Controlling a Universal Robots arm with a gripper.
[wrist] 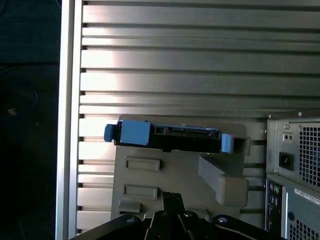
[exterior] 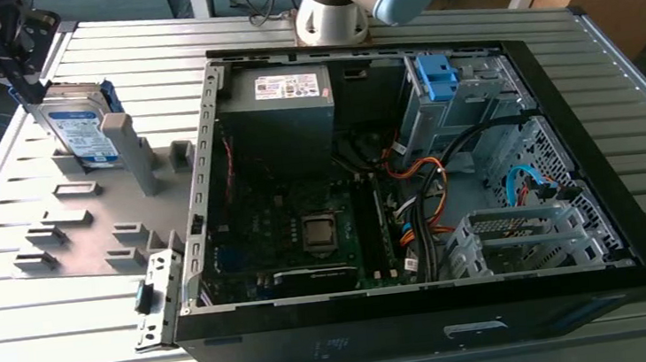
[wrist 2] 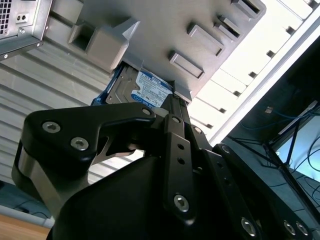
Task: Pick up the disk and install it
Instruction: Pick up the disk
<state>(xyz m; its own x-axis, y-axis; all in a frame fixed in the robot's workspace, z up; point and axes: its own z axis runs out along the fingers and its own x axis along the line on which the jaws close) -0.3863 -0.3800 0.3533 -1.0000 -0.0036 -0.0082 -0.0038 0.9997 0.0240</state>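
Note:
The disk (exterior: 79, 126) stands on edge in a slot of the grey fixture plate (exterior: 78, 227), at the exterior view's left beside the open computer case (exterior: 419, 189). Its label is white and blue, and blue rails run along its sides. In the first wrist view the disk (wrist: 170, 139) (wrist 2: 146, 90) lies beyond the fingertips, with a gap between them. My gripper (exterior: 20, 87) (wrist: 172, 196) hangs just above the disk's far upper corner. It looks shut and holds nothing.
A grey post (exterior: 123, 138) and several small blocks rise from the fixture plate near the disk. Inside the case are a grey power-supply box (exterior: 280, 105), a bare blue bracket (exterior: 437, 77), cables (exterior: 420, 198) and a metal cage (exterior: 518, 235). The ribbed metal table (exterior: 53, 327) surrounds everything.

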